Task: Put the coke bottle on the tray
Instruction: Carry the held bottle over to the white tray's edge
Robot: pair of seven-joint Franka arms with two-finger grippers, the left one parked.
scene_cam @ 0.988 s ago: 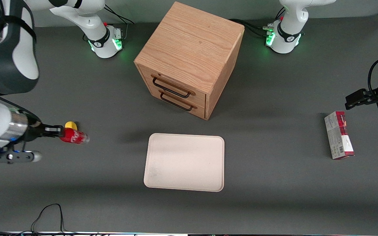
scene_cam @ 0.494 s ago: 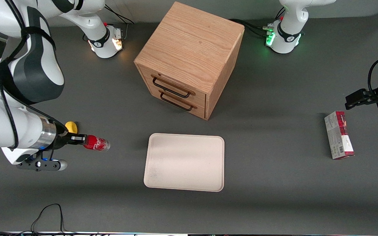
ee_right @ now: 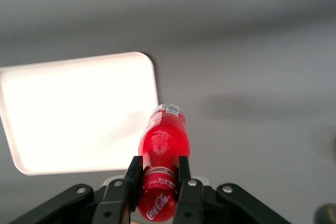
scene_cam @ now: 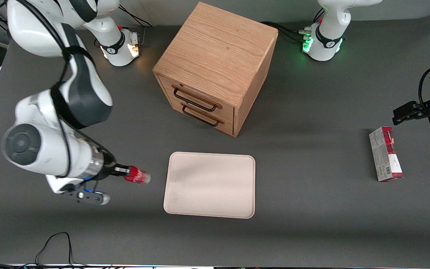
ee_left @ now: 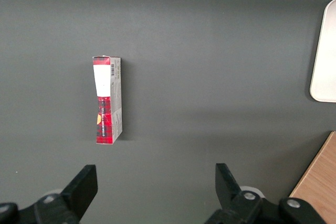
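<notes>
Red slim coke bottle (ee_right: 160, 156) w/ white script and silvery base is held between the two black fingers (ee_right: 132, 174) of the right arm's gripper (scene_cam: 125, 172), which are clamped at its neck near the cap; the base points away from the gripper. Bottle hangs above the grey table (scene_cam: 312, 112), just beside the large flat cream tray (scene_cam: 210, 184), toward the working arm's end, not on it. Front view also shows a wooden drawer cabinet (scene_cam: 215, 67) and a red-and-grey carton (scene_cam: 385, 153); the left wrist view shows both.
</notes>
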